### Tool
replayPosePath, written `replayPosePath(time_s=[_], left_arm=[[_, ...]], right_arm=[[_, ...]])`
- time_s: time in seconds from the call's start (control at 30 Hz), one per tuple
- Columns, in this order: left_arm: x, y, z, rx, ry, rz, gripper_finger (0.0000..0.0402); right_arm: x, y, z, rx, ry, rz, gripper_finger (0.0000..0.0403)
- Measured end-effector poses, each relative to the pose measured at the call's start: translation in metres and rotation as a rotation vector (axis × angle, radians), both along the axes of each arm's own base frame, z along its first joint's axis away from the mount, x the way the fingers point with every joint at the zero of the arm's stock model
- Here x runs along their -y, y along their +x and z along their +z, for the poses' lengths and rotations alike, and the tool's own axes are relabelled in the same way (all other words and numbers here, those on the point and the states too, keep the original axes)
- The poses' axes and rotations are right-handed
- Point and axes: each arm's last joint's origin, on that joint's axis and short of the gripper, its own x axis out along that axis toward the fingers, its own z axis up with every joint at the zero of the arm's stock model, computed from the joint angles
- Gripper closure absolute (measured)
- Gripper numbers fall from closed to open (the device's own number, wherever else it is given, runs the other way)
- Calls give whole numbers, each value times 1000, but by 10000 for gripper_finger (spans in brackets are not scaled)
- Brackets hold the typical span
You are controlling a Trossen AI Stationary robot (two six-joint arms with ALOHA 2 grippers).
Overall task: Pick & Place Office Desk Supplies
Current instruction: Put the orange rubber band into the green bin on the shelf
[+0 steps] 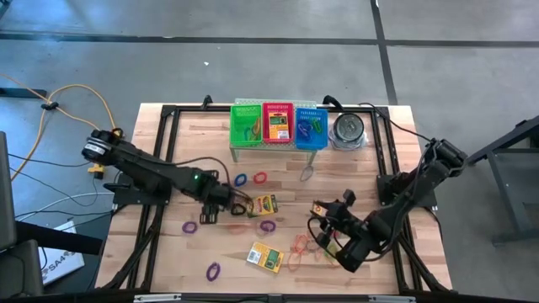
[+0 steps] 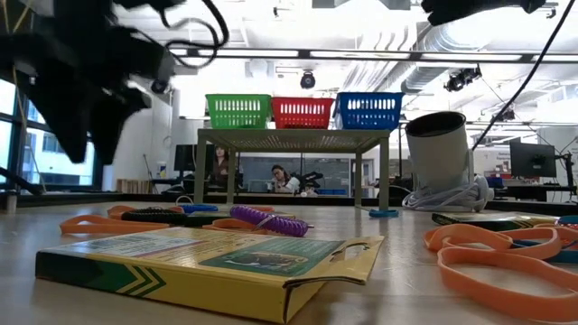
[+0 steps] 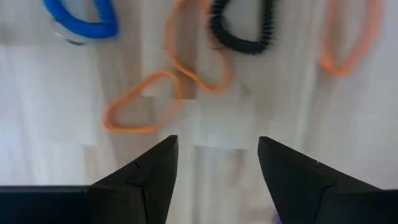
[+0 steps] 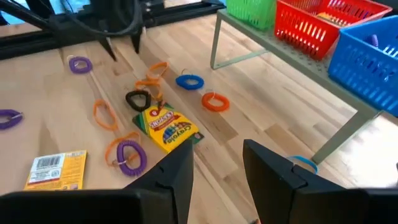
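Observation:
My left gripper point(image 1: 229, 204) point(image 3: 217, 155) is open and points down, close above the table. Below its fingers lie thin orange loops point(image 3: 140, 109), a black coil loop point(image 3: 242, 31) and a blue loop point(image 3: 84, 18); it touches none of them. A yellow-and-green crayon box point(image 1: 265, 204) point(image 4: 166, 127) lies flat just to its right. A second crayon box point(image 1: 264, 257) point(image 2: 208, 262) lies near the front edge. My right gripper point(image 1: 322, 210) point(image 4: 217, 168) is open and empty, above the table right of centre. Purple loops point(image 1: 189, 226) and orange bands point(image 1: 301, 246) lie scattered on the table.
Green point(image 1: 248, 124), red point(image 1: 278, 124) and blue point(image 1: 311, 128) mesh baskets stand in a row on a small raised rack at the table's far middle. A round silvery tin point(image 1: 348, 130) stands right of them. A black frame point(image 1: 168, 114) runs along the table's edges.

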Motion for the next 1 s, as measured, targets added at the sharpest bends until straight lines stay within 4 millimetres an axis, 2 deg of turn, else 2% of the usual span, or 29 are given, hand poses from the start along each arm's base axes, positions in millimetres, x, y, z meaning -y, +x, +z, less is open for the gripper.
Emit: replayPosePath(time_s=[0.13,0.33,0.57,0.83,1.0], left_arm=[[-14,2,-10,13,17,-38,188],[-24,1,-25,29,13,-99,188],[-24,4,-27,66,-17,-10,188],[-24,6,-52,-7,-6,-9,188],[-25,9,-58,-18,-10,-3,188]], right_arm=[[0,0,-1,-17,-4,11,273],[0,0,-1,-22,-3,15,273],[0,0,0,-13,-11,13,273],[-2,6,2,3,1,31,273],[-3,7,2,-1,-3,50,273]])
